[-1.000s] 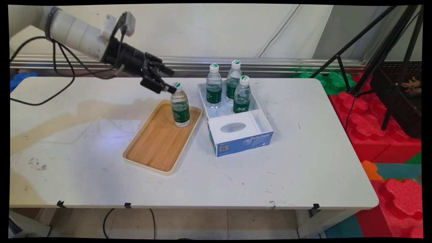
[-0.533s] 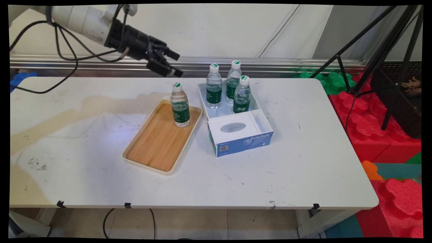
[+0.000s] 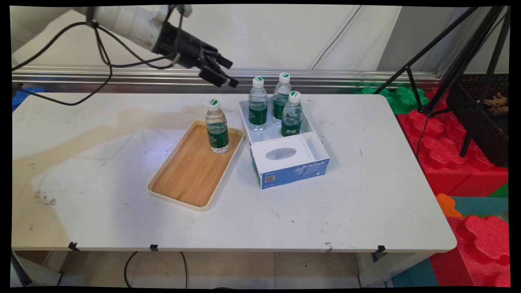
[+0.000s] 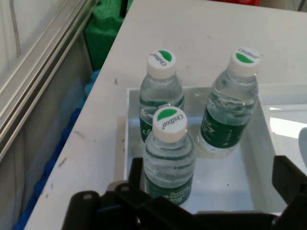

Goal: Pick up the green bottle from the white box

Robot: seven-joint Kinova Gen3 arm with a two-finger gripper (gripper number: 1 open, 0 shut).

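End effector, which I've lifted off the bottle left standing on the wooden tray, now hovers released beside the three bottles in the box.

Three capped bottles are crowding the far half of the open box, standing close together, while open air is surrounding their tops; a lone bottle is occupying the tray's far end.
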